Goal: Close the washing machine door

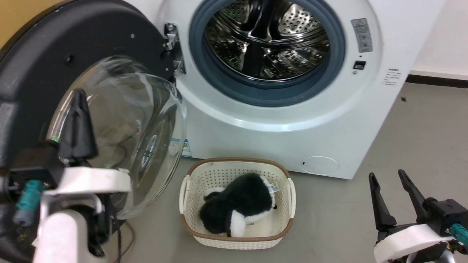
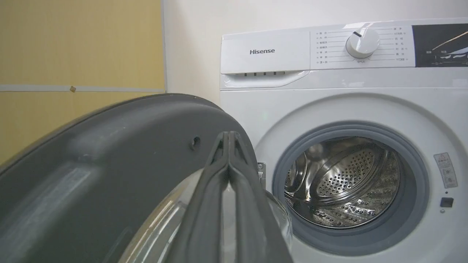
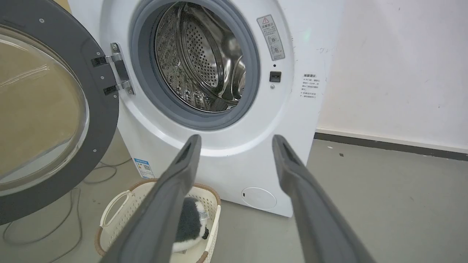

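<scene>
- I see the washing machine door [image 1: 33,62] standing wide open.
- My left claw [image 1: 78,95], clenched on nothing, sits in front of it.
- My right claw [image 1: 387,176] is released.

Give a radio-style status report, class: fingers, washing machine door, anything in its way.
Left gripper fingers shut, at the washing machine door. Right gripper open, low. Door wide open. Basket with plush toy on floor, probably below the swing.

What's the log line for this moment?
washing machine door: open | left tool: shut, by door's inner face, contact unclear | right tool: open, empty | basket: in front of washing machine
</scene>
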Robot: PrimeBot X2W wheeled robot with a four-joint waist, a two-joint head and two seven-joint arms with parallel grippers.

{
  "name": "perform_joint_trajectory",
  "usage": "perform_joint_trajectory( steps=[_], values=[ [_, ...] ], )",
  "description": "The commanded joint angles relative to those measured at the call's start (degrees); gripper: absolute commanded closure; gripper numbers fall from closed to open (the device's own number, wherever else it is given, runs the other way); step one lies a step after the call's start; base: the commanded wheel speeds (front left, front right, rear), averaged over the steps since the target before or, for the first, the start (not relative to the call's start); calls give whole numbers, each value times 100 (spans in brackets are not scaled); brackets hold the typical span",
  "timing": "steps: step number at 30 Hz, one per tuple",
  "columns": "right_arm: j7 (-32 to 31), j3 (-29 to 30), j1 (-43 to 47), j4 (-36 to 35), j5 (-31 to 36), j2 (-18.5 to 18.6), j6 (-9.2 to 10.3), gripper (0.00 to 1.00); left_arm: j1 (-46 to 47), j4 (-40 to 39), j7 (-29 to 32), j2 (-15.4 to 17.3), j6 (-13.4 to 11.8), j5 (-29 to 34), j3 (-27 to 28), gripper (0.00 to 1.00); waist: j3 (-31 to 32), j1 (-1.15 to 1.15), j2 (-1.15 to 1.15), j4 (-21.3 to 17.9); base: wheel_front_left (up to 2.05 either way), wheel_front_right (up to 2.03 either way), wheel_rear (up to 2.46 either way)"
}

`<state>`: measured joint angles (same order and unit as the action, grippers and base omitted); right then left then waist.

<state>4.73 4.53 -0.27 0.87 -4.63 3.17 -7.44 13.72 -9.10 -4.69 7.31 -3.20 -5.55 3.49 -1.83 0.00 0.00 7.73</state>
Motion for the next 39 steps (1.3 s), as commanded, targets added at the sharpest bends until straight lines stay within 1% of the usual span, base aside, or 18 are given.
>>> perform_joint_trajectory(
  steps=[1,7,13,18,25,26,31,35,39],
  values=[
    [63,37,-40,13,-40,-10,-2,0,201,-58,-67,38,52,-64,101,100,-16,0,0,85,0,0,0],
    [147,123,-39,40,-117,-12,-2,0,681,32,-151,172,284,-314,521,100,-42,0,0,309,0,0,0],
    [218,244,-10,67,-174,-13,-2,0,946,394,-134,373,411,-757,871,100,-79,0,0,497,0,0,0],
    [278,332,-6,114,-212,-15,-2,0,1106,559,-55,510,441,-1116,1192,100,-114,0,0,670,0,0,0],
    [362,394,-25,168,-275,-16,-3,0,1289,978,368,563,395,-1994,1765,100,-152,0,0,895,0,0,0],
    [362,394,-25,168,-275,-16,-3,0,1289,978,368,563,395,-1994,1765,100,-152,0,0,895,0,0,0],
    [422,432,-35,185,-314,-17,-3,0,1344,1421,852,551,350,-2828,2268,100,-183,0,0,1016,0,0,0],
    [470,489,-23,195,-333,-18,-3,0,1343,1759,1402,488,448,-3614,2588,100,-212,0,0,1116,0,0,0],
    [517,529,-31,200,-343,-19,-3,0,1179,1991,2042,438,616,-4241,2735,100,-256,0,0,1197,0,0,0]
  ],
)
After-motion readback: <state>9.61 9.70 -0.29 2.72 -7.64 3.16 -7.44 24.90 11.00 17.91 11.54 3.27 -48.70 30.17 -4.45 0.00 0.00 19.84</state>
